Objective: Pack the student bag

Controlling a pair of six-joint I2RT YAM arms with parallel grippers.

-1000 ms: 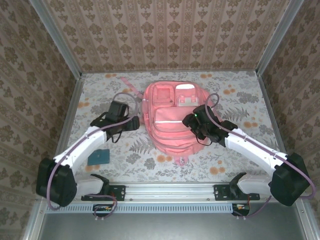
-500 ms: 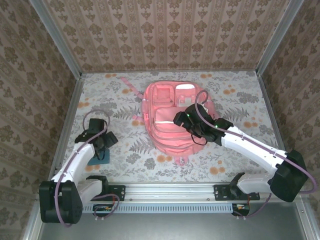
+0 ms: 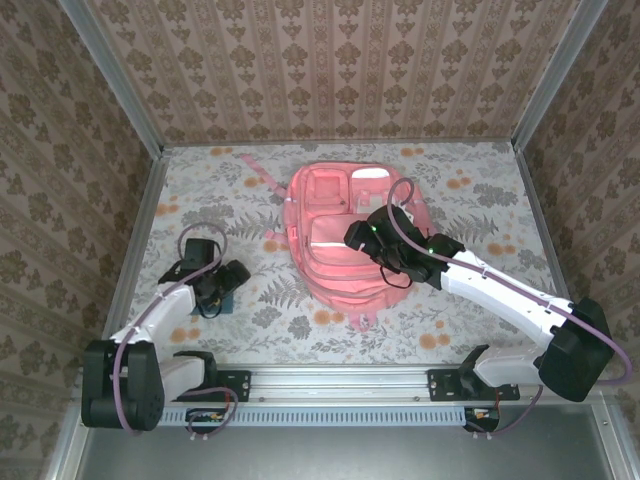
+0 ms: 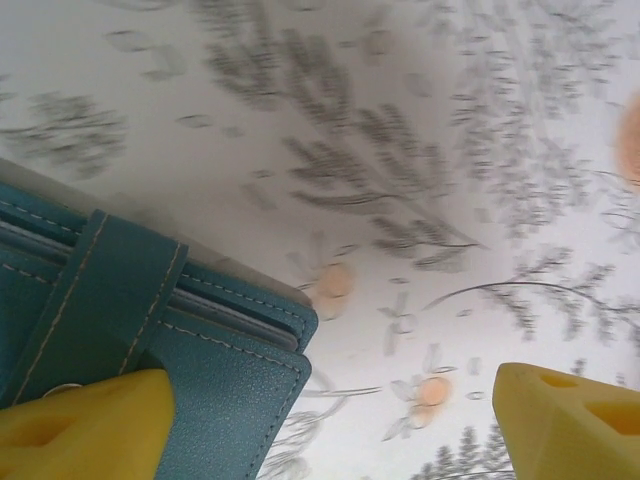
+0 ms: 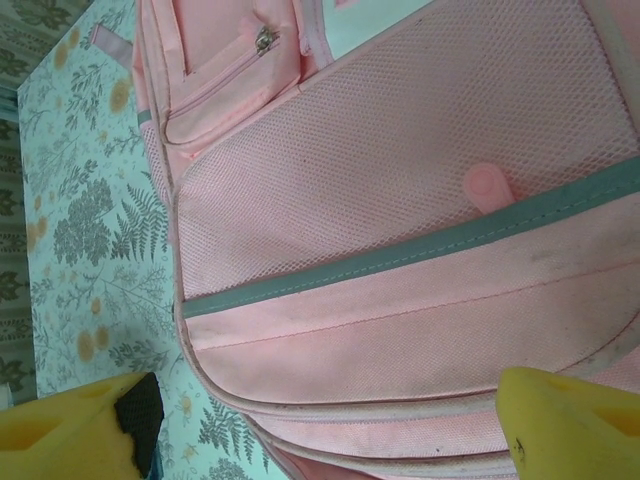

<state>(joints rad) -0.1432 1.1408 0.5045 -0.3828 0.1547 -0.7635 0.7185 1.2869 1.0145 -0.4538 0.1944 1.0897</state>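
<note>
From above, the student bag (image 3: 330, 272) lies flat at the middle of the table (image 3: 480, 200), towards the far side, front pockets up and one pink strap trailing off to the far left. The right hand (image 3: 362, 238) hangs over the bag's right half, jaws spread wide with nothing in them. And over on the near left, well apart from the bag, the left hand (image 3: 226, 282) sits low above the flowered tablecloth, also wide open. On to the left wrist camera: a teal wallet (image 4: 150, 310) with pale stitching and a strap across it fills the lower left corner, lying flat on the cloth. One yellow fingertip (image 4: 80, 425) sits right over the wallet's near corner, the other is far out at the right over bare cloth, so the jaws are at full spread and gripping nothing; whether that fingertip touches the wallet, I cannot tell. Now the right wrist camera: pink over most of the view, with flowered cloth down the left, the bag's mesh pocket (image 5: 400, 190) crossed by a grey strip (image 5: 400, 255), a small pink tab (image 5: 487, 186) on it and a zip pull (image 5: 264, 38) above. Both yellow fingertips (image 5: 565, 425) sit at the bottom corners, far apart, holding nothing.
</note>
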